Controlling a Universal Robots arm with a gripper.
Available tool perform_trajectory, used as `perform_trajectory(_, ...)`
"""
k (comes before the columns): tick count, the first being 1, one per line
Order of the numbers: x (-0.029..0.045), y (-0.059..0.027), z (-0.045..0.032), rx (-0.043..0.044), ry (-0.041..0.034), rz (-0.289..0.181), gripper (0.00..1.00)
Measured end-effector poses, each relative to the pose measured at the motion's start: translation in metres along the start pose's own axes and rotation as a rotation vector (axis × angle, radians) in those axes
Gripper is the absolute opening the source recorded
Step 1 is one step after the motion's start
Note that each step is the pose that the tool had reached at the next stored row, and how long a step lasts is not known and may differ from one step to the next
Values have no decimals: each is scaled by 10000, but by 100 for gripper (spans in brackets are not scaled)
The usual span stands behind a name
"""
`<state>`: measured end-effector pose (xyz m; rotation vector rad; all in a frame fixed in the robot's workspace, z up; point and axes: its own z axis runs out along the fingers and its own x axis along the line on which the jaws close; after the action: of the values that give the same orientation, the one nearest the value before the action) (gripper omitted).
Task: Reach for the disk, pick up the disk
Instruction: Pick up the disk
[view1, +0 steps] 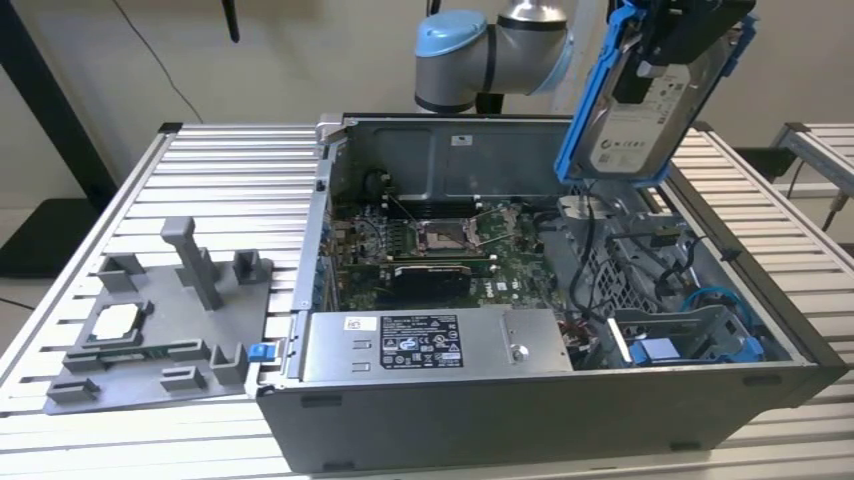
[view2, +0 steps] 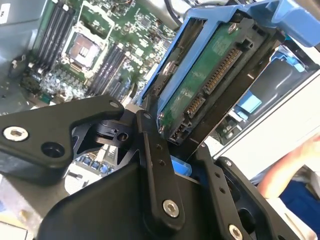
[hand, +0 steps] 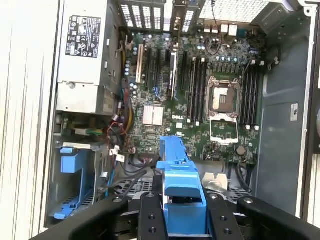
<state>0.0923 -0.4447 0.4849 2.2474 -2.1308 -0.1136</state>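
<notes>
Already lifted, the disk (view1: 641, 110) hangs in the air above the far corner of the open case (view1: 561, 400), at the exterior view's right, label facing the camera and long axis near upright. The gripper (view1: 674, 50) is clamped on the upper part of the disk; in the second wrist view its black fingers (view2: 155, 155) bear on the blue frame and drive body (view2: 210, 80), connector edge showing. In the first wrist view the frame's blue end (hand: 180, 185) sits between the two fingers, over the cable area beside the board (hand: 200, 100). The gripper holds the drive by its flat faces, and the height keeps it free of the case walls and cables. An empty blue bracket (view1: 694, 345) stays in the bay at the near corner of the case. Beside the case, a grey fixture (view1: 160, 330) on the bench (view1: 227, 160) carries a small chip (view1: 111, 322).
</notes>
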Motion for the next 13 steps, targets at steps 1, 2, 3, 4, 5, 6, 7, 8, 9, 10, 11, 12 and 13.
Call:
perform_trajectory(1, 20, 1, 0, -9, -1, 0, 0)
perform_trajectory(2, 41, 2, -1, -19, -1, 0, 0)
perform_trajectory(3, 62, 3, -1, -29, -2, 1, 0)
perform_trajectory(4, 82, 4, -2, -39, -2, 1, 0)
perform_trajectory(5, 99, 4, -2, -47, -2, 1, 0)
perform_trajectory(6, 119, 5, -3, -56, -3, 1, 0)
perform_trajectory(7, 137, 6, -3, -63, -3, 2, 0)
perform_trajectory(8, 158, 7, -3, -71, -4, 2, 0)
perform_trajectory(9, 176, 8, -4, -78, -4, 2, 0)
perform_trajectory(10, 193, 8, -4, -85, -5, 1, 0)
perform_trajectory(11, 214, 10, -4, -93, -5, 2, 0)
perform_trajectory(12, 233, 10, -5, -100, -6, 2, 0)
perform_trajectory(13, 254, 11, -5, -107, -6, 2, 0)
